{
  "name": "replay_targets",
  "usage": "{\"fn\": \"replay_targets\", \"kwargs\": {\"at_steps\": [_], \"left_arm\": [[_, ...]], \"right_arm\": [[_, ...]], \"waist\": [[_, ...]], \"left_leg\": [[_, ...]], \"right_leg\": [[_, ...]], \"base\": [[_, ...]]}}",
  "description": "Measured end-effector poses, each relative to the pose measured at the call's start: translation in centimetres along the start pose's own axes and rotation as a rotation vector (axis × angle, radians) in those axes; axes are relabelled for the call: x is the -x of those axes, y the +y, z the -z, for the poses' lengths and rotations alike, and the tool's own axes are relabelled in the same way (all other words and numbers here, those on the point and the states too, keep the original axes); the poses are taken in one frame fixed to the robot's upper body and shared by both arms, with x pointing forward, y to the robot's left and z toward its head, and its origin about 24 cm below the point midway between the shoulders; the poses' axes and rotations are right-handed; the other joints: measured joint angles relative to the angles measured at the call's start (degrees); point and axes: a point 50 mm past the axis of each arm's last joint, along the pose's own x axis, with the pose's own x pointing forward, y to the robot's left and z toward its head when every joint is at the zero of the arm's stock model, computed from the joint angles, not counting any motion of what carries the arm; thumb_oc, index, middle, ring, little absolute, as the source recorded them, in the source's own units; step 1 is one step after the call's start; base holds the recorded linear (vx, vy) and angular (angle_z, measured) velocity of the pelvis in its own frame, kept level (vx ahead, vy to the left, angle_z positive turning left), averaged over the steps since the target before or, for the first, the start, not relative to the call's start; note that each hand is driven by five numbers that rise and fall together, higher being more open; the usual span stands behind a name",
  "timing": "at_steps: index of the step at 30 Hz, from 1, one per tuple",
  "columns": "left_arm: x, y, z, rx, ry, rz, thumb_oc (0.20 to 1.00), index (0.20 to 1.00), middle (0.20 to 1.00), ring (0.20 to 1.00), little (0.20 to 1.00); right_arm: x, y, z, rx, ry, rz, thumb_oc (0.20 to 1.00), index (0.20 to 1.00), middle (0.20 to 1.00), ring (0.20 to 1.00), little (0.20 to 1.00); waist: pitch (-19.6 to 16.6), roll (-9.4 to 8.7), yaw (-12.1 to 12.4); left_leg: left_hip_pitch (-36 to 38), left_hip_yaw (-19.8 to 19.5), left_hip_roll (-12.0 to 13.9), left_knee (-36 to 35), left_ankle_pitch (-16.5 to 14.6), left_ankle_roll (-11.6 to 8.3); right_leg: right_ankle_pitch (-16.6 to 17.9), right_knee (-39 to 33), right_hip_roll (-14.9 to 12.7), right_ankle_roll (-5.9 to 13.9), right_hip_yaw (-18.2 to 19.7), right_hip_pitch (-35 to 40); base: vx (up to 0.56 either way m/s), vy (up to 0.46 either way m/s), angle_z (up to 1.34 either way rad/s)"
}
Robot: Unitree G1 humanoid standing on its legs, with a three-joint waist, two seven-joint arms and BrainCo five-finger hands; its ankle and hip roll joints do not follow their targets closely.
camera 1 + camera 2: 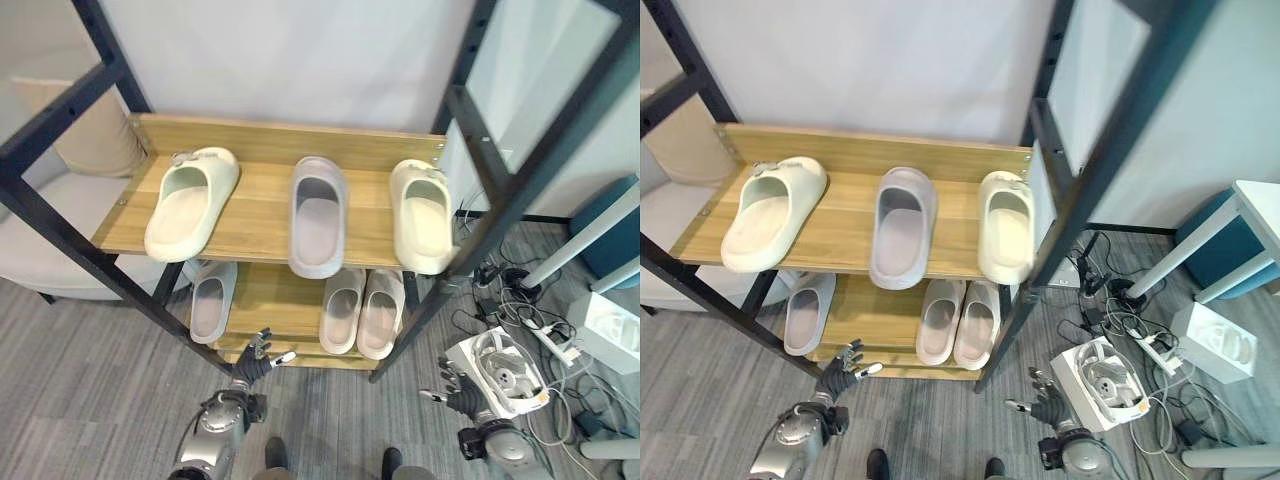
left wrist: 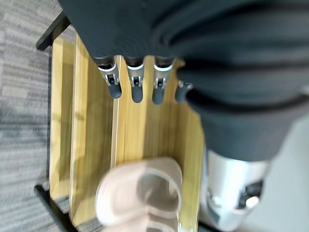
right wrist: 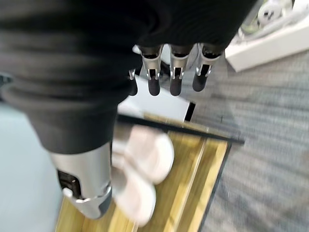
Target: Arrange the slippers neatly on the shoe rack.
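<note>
Left hand and right hand hang low before the rack, fingers straight, both empty. Upper shelf: three slippers side by side. Lower shelf: one grey slipper left, a pink pair right.

You are having free wood on the upper shelf between the mint slipper and the grey slipper, and a narrower gap before the cream slipper. The black frame posts are standing at both sides of the opening. On the lower shelf, bare wood is lying between the single slipper and the pale pair. Cables and a white box are cluttering the floor at your right.
</note>
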Motion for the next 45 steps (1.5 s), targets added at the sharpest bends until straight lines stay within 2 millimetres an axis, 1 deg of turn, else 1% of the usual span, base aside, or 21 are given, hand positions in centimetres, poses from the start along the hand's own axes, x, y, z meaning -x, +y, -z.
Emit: {"fn": "replay_targets", "kwargs": {"at_steps": [2,3,5,6,8,12,17,22,24,28,31,32,33,34,35,37,38,39,40,42,45], "left_arm": [[0.0,0.3,-0.2,-0.009,-0.005,-0.004,1.0,1.0,1.0,1.0,1.0],[0.0,0.4,-0.1,-0.009,-0.003,-0.009,1.0,1.0,1.0,1.0,1.0],[0.4,0.3,0.5,-0.003,0.015,-0.008,1.0,1.0,1.0,1.0,1.0],[0.5,0.3,0.6,-0.002,0.019,-0.009,1.0,1.0,1.0,1.0,1.0],[0.8,0.3,0.6,0.003,0.011,-0.005,1.0,1.0,1.0,1.0,1.0],[1.0,-0.8,1.1,0.031,0.022,0.027,1.0,1.0,1.0,1.0,1.0],[1.2,-2.1,1.6,0.069,0.032,0.052,1.0,1.0,1.0,1.0,1.0],[1.6,-2.2,2.1,0.075,0.048,0.053,1.0,1.0,1.0,1.0,1.0],[1.9,-2.1,2.5,0.076,0.06,0.051,1.0,1.0,1.0,1.0,1.0],[1.8,-1.9,2.5,0.069,0.063,0.047,1.0,1.0,1.0,1.0,1.0],[1.7,-1.8,2.3,0.065,0.057,0.046,1.0,1.0,1.0,1.0,1.0],[1.3,-1.7,1.7,0.057,0.039,0.044,1.0,1.0,1.0,1.0,1.0],[1.1,-1.5,1.5,0.052,0.032,0.043,1.0,1.0,1.0,1.0,1.0],[1.1,-1.3,1.4,0.044,0.031,0.039,1.0,1.0,1.0,1.0,1.0],[1.1,-0.9,1.3,0.034,0.03,0.033,1.0,1.0,1.0,1.0,1.0],[1.1,-0.4,1.3,0.019,0.031,0.026,1.0,1.0,1.0,1.0,1.0],[1.1,-0.5,1.3,0.022,0.033,0.027,1.0,1.0,1.0,1.0,1.0],[1.1,-0.6,1.4,0.023,0.033,0.028,1.0,1.0,1.0,1.0,1.0],[1.1,-0.7,1.4,0.027,0.035,0.031,1.0,1.0,1.0,1.0,1.0],[1.2,-1.1,1.5,0.039,0.037,0.036,1.0,1.0,1.0,1.0,1.0],[1.3,-2.0,1.8,0.069,0.041,0.05,1.0,1.0,1.0,1.0,1.0]], "right_arm": [[-0.2,0.2,-0.3,-0.008,-0.012,0.0,1.0,1.0,1.0,1.0,1.0],[-0.6,0.2,-0.9,-0.005,-0.03,-0.002,1.0,1.0,1.0,1.0,1.0],[-0.9,0.0,-1.6,0.0,-0.049,-0.001,1.0,1.0,1.0,1.0,1.0],[-0.6,0.1,-1.0,-0.002,-0.031,-0.002,1.0,1.0,1.0,1.0,1.0],[-0.1,-0.1,-0.2,-0.004,-0.005,0.006,1.0,1.0,1.0,1.0,1.0],[0.6,-1.1,0.8,0.037,0.029,0.019,1.0,1.0,1.0,1.0,1.0],[1.3,-2.0,1.7,0.072,0.061,0.029,1.0,1.0,1.0,1.0,1.0],[1.4,-2.0,1.8,0.08,0.064,0.027,1.0,1.0,1.0,1.0,1.0],[1.4,-2.0,1.9,0.079,0.068,0.028,1.0,1.0,1.0,1.0,1.0],[1.2,-1.4,1.8,0.074,0.065,0.015,1.0,1.0,1.0,1.0,1.0],[1.2,-0.9,1.7,0.092,0.065,-0.009,1.0,1.0,1.0,1.0,1.0],[0.6,-0.2,1.0,0.104,0.041,-0.039,1.0,1.0,1.0,1.0,1.0],[0.3,0.1,0.6,0.106,0.029,-0.053,1.0,1.0,1.0,1.0,1.0],[0.2,0.6,0.5,0.109,0.023,-0.075,1.0,1.0,1.0,1.0,1.0],[0.2,1.0,0.5,0.104,0.021,-0.089,1.0,1.0,1.0,1.0,1.0],[0.2,1.1,0.5,0.094,0.021,-0.087,1.0,1.0,1.0,1.0,1.0],[0.2,0.9,0.5,0.095,0.024,-0.081,1.0,1.0,1.0,1.0,1.0],[0.2,0.8,0.6,0.095,0.026,-0.079,1.0,1.0,1.0,1.0,1.0],[0.3,0.7,0.6,0.097,0.028,-0.079,1.0,1.0,1.0,1.0,1.0],[0.5,0.3,1.0,0.109,0.042,-0.073,1.0,1.0,1.0,1.0,1.0],[0.9,-0.3,1.5,0.125,0.061,-0.067,1.0,1.0,1.0,1.0,1.0]], "waist": [[0.19,0.06,0.3],[0.45,0.25,1.18],[2.19,2.57,0.71],[2.24,2.6,0.79],[2.18,2.43,0.89],[1.32,3.71,0.72],[-1.7,5.55,0.52],[-2.82,5.05,-0.23],[-3.93,4.7,-0.32],[-4.16,3.7,-0.1],[-3.83,3.43,-0.29],[-2.7,3.85,-0.25],[-2.13,4.11,-0.31],[-2.12,4.12,-0.34],[-1.94,3.99,-0.28],[-1.71,3.26,-0.4],[-1.63,3.35,-0.45],[-1.57,3.26,-0.58],[-1.06,4.09,-0.48],[-1.17,5.45,-0.57],[-1.65,6.17,-0.5]], "left_leg": [[0.47,1.38,-1.62,-0.03,-0.99,1.36],[0.56,2.38,-1.54,-0.07,-1.07,1.5],[1.9,3.3,-1.59,-0.07,-1.71,2.39],[2.19,3.63,-1.6,-0.13,-2.24,2.75],[2.11,3.11,-1.21,-0.4,-2.15,1.75],[2.93,2.78,1.69,-0.08,-0.6,-0.09],[3.51,2.63,2.97,-0.07,-0.45,-0.33],[3.18,2.47,2.47,-0.47,-0.83,-0.31],[2.05,2.39,1.82,-0.46,-1.14,-0.25],[0.92,2.15,-0.31,-0.47,-1.4,0.71],[1.01,1.74,-1.6,-0.47,-1.66,2.15],[1.12,1.79,-1.56,-0.47,-1.48,3.11],[1.38,1.69,-1.33,-0.47,-1.6,3.39],[1.33,1.56,-1.26,-0.47,-1.86,3.07],[1.35,1.33,-1.27,-0.47,-1.83,3.13],[1.5,0.64,-1.27,-0.46,-1.59,3.32],[1.64,0.41,-0.92,-0.44,-1.55,3.32],[1.86,-0.01,-0.57,-0.43,-1.36,3.15],[2.35,-0.34,0.01,-0.42,-1.35,2.98],[2.5,-0.36,0.82,-0.36,-1.37,2.33],[3.8,-0.67,1.71,-0.08,-0.92,1.18]], "right_leg": [[0.71,1.0,-0.97,0.89,0.03,-1.14],[1.01,2.73,-1.05,0.84,0.1,-2.61],[1.28,5.18,-1.19,1.24,-1.15,-3.62],[0.43,5.17,-1.19,1.93,-1.78,-3.76],[-0.41,0.71,-0.17,1.41,-2.01,-1.5],[3.54,-8.12,3.81,-0.77,-3.53,4.07],[3.53,-8.08,5.3,-1.5,-3.57,4.68],[3.32,-7.78,4.6,-1.02,-3.58,4.5],[3.45,-7.77,3.89,-1.01,-3.61,3.36],[3.64,-7.5,1.9,-0.74,-3.78,2.4],[2.42,-0.4,-0.05,0.53,-3.5,-0.66],[2.33,5.6,-0.59,0.66,-3.4,-3.75],[0.71,9.02,-0.79,2.04,-3.33,-6.11],[-0.68,9.75,-0.19,2.66,-3.21,-6.81],[-1.62,9.44,1.08,2.11,-3.21,-7.3],[-2.26,6.92,3.4,-1.21,-1.91,-6.2],[-2.2,5.81,4.41,-1.24,-1.41,-5.3],[-2.23,5.05,5.6,-1.29,0.62,-4.48],[-1.98,3.08,6.61,-1.73,1.4,-3.26],[-0.75,-0.08,7.47,-3.14,0.65,-1.12],[2.43,-7.8,9.21,-3.93,-0.03,3.98]], "base": [[0.01,0.15,-0.2],[0.03,0.084,-0.6],[0.07,0.036,-0.44],[0.06,-0.011,-0.12],[0.05,-0.036,0.04],[0.12,-0.063,0.03],[0.05,0.011,-0.01],[0.01,0.115,0.02],[0.0,0.101,0.05],[-0.02,0.174,0.06],[-0.03,0.083,0.09],[0.04,0.042,-0.01],[0.06,0.002,0.01],[0.04,-0.02,0.07],[0.03,-0.013,0.15],[0.05,-0.029,0.18],[0.06,-0.07,0.1],[0.06,-0.105,0.11],[0.09,-0.136,0.09],[0.09,-0.128,0.09],[0.06,-0.066,0.03]]}}
